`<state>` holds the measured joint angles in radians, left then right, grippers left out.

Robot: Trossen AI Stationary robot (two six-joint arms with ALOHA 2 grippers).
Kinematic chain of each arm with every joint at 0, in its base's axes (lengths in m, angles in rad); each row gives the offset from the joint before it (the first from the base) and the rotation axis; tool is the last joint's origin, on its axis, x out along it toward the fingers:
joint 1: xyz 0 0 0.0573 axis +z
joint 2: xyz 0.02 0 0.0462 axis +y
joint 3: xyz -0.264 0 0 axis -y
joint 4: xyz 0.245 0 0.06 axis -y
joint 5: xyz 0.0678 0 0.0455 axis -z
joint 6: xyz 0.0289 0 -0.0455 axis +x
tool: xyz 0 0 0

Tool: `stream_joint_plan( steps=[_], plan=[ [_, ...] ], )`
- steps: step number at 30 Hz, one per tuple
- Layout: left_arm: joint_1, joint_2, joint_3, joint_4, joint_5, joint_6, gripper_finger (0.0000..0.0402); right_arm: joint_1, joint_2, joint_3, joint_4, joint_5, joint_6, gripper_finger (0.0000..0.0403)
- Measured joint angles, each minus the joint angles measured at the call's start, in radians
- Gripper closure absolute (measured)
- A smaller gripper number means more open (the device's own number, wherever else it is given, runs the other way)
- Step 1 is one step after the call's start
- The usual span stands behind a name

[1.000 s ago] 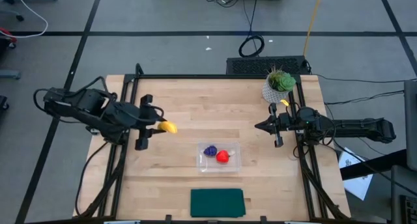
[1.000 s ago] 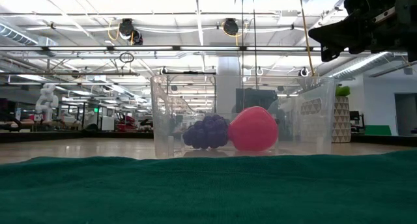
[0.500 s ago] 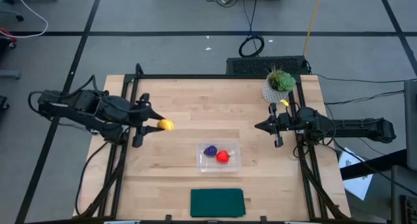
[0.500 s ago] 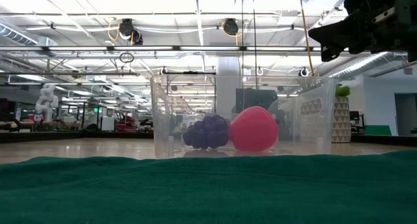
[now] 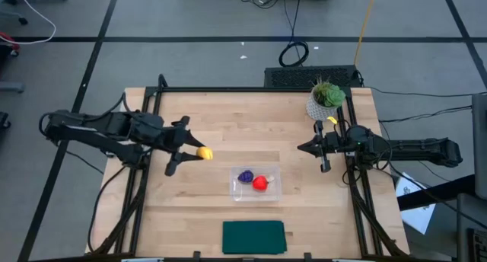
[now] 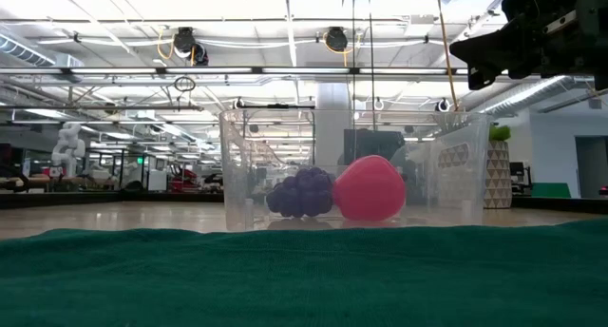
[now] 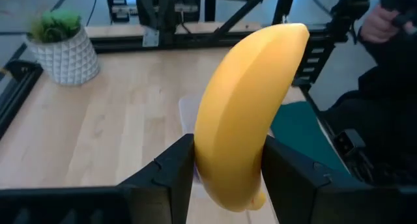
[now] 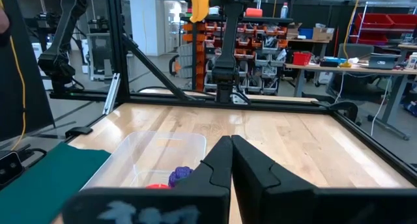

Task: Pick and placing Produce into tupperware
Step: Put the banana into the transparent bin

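Observation:
My left gripper point(image 5: 190, 148) is over the table's left middle and is shut on the yellow banana point(image 5: 203, 151), left of the tupperware point(image 5: 256, 183). This clear, shallow container holds the purple grape cluster point(image 5: 246, 176) and the red strawberry point(image 5: 260, 183), both resting on its floor point(image 6: 302, 192) point(image 6: 369, 189). The right wrist view shows the banana point(image 8: 197, 4) far off, high above the wood. My right gripper point(image 5: 303, 148) hovers shut at the table's right side, right of the tupperware point(image 8: 156, 155). My left gripper pinches the banana between its two fingers point(image 7: 171, 173), which sit on the flanks of its lower half point(image 7: 225, 165). The fingers come from the table's left, across the fruit. The banana is lifted clear of the table and its free end point(image 7: 287, 35) sticks out past the fingertips.
A green plant in a white pot point(image 5: 326, 98) stands at the far right corner, just beyond my right arm. A flat dark green rectangle point(image 5: 253, 237) lies at the near edge, in front of the tupperware. Bare wood lies between the left gripper and the container.
My left gripper, still shut on the banana, drew back a little toward the table's left edge. It then swung right and toward the near edge, closer to the tupperware, turning as it went. The banana travelled with it, clear of the table.

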<state>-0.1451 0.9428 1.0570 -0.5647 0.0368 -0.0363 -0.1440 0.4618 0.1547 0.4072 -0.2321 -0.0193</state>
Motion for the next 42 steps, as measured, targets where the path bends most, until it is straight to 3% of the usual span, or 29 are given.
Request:
stream_joint_plan(
  steps=[14,32,42],
  plan=[
    [0.051,0.004,-0.139,0.242,0.099,0.053,0.0238,0.000,0.000,0.000,0.000,0.000,0.000,0.0403],
    [0.089,0.227,-0.182,0.555,0.311,0.106,0.0238,0.000,0.014,0.000,0.008,0.000,0.007,0.0403],
    [0.089,0.316,-0.182,0.679,0.322,0.082,0.0238,0.000,0.015,0.000,0.007,0.000,0.007,0.0403]
  ],
)
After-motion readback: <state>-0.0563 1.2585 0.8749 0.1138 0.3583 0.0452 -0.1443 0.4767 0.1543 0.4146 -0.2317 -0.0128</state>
